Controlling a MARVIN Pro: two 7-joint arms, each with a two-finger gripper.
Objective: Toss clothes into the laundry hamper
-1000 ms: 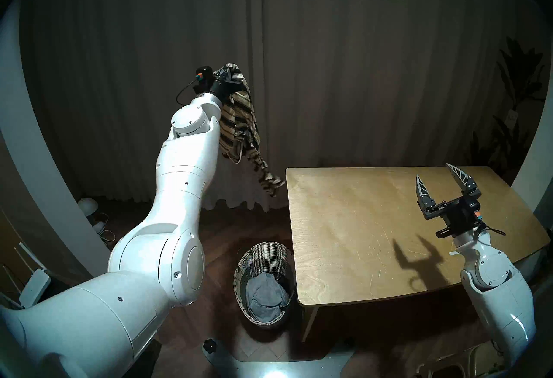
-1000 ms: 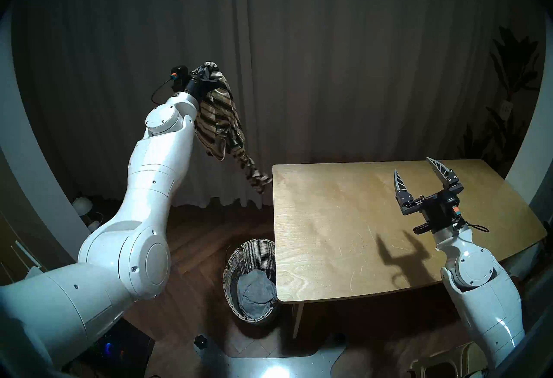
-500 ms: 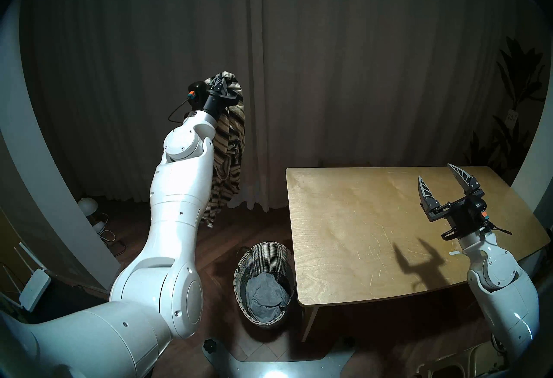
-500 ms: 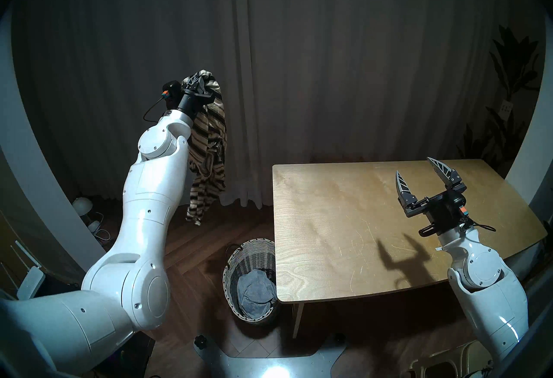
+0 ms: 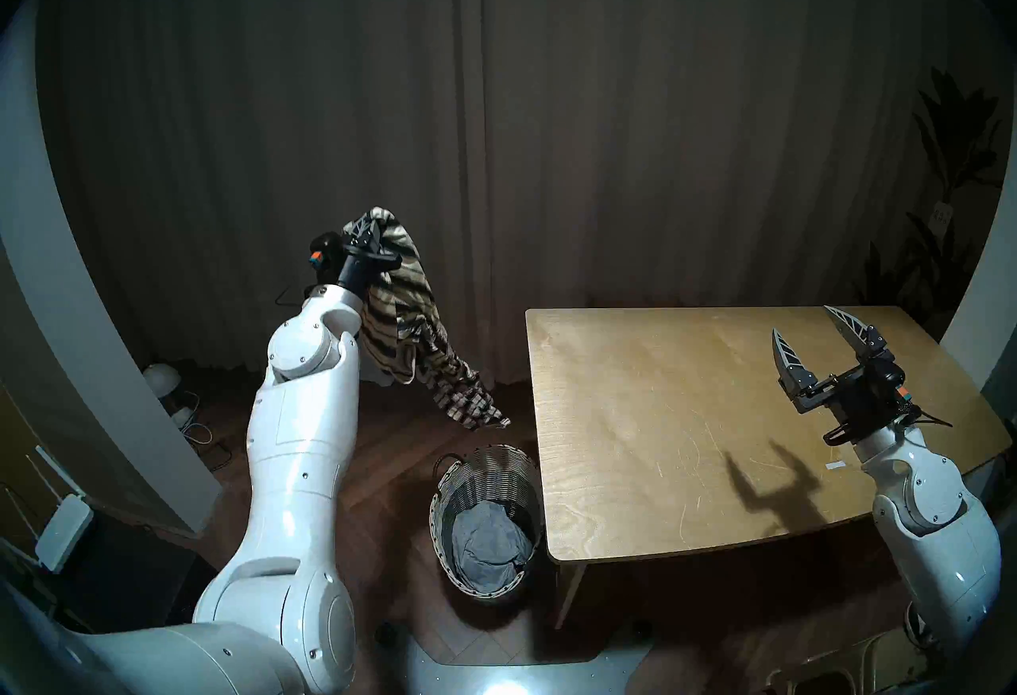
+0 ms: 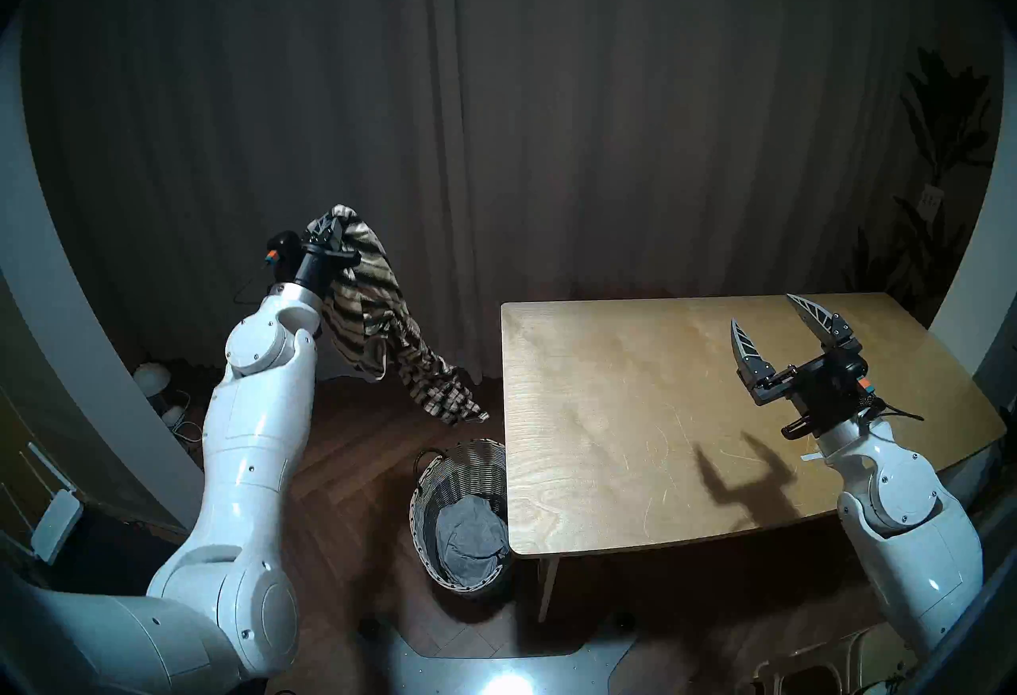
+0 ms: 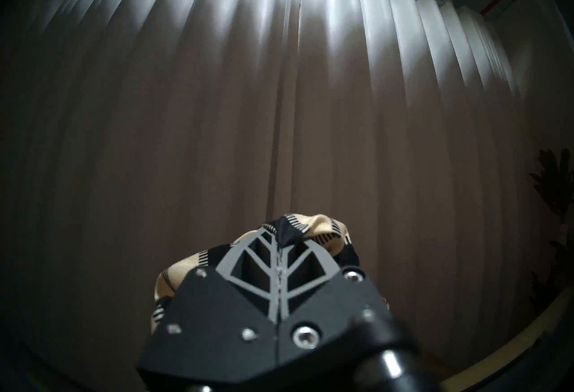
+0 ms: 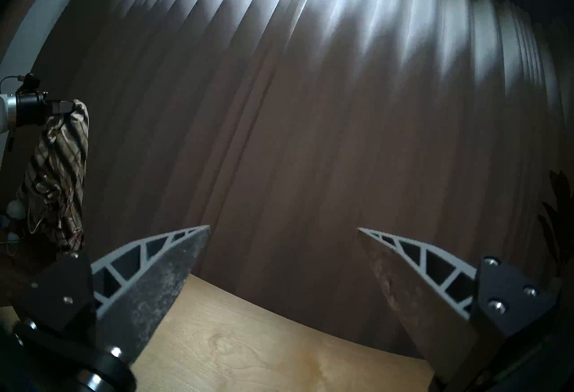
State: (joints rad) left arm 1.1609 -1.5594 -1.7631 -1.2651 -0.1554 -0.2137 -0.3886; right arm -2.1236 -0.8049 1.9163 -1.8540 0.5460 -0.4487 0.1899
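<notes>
My left gripper point(image 5: 370, 228) point(image 6: 329, 225) point(image 7: 281, 240) is shut on the cream garment with dark stripes point(image 5: 407, 325) point(image 6: 379, 314) point(image 7: 323, 223) point(image 8: 59, 164), held high to the left of the table. The cloth's tail swings out right, above and behind the laundry hamper point(image 5: 448, 490) point(image 6: 426, 490). The woven hamper stands on the floor at the table's left front corner, with the light grey knit garment point(image 5: 487, 545) point(image 6: 468, 540) lying inside. The black garment is not in view. My right gripper point(image 5: 803, 322) point(image 6: 762, 311) point(image 8: 282, 228) is open and empty above the table's right side.
The wooden table point(image 5: 660, 402) point(image 6: 633, 402) point(image 8: 248, 351) stands at the right, bare but for a small white paper scrap point(image 5: 835, 466) near its front edge. A curtain point(image 5: 495, 127) hangs behind. A white lamp and cables point(image 5: 162, 380) and a router point(image 5: 60, 529) sit at the left.
My left arm has dropped lower and drawn back toward me with the striped garment. The cloth's tail swung left, then back out to the right above the hamper. The right gripper shifted slightly right.
</notes>
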